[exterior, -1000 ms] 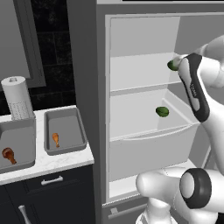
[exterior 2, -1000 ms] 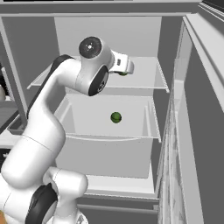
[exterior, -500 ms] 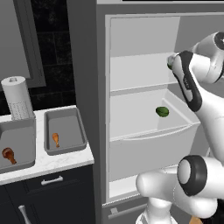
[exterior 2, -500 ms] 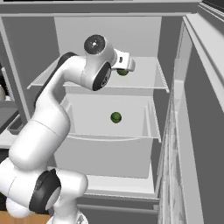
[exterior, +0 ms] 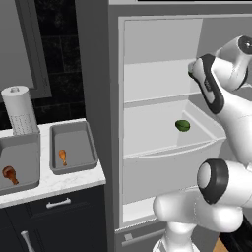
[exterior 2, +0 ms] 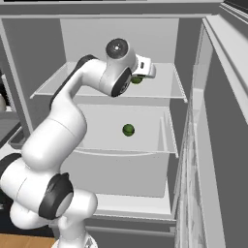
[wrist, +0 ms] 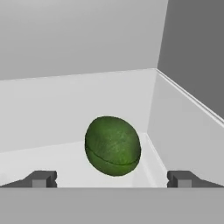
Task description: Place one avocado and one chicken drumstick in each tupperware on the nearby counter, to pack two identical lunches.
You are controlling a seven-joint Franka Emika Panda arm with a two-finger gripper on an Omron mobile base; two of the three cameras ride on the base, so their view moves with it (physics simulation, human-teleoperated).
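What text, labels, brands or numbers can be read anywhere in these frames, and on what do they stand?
None: no words, numbers or signs appear on the fridge, the paper towel roll, the trays, the counter or the avocados.

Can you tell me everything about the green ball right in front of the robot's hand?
It is an avocado, round and dark green, with bumpy-looking skin and a thin line curving across its lower part. It sits on the upper fridge shelf near the right wall. The hand is open, fingertips either side, not touching it.
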